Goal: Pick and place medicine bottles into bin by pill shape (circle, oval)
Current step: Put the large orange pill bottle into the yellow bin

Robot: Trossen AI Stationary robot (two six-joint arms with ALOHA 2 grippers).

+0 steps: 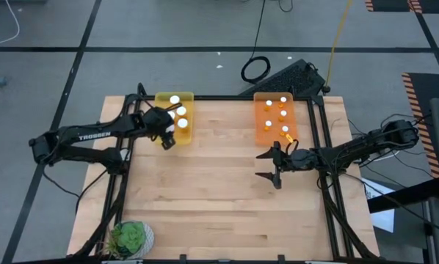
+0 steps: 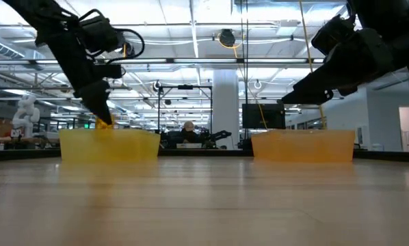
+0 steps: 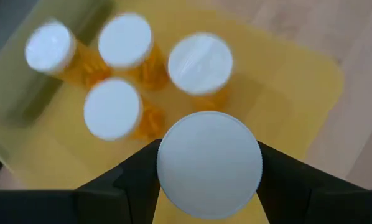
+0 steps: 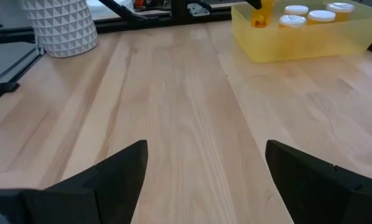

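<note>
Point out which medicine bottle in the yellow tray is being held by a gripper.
The bottle between the left gripper's fingers; the other four stand free in the yellow tray.

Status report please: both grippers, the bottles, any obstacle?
Left gripper shut on a bottle over the yellow bin. Right gripper open, empty, above bare table. Nothing blocking.

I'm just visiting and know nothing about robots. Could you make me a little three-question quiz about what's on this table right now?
1. True or false: the left gripper is holding a bottle above the yellow tray.
2. How many bottles already stand in the yellow tray? A) one B) four C) nine
3. Fill in: the right gripper hovers open over the bare ____ tabletop.

Key: 1 true; 2 B; 3 wooden. The orange tray holds bottles too.
</note>
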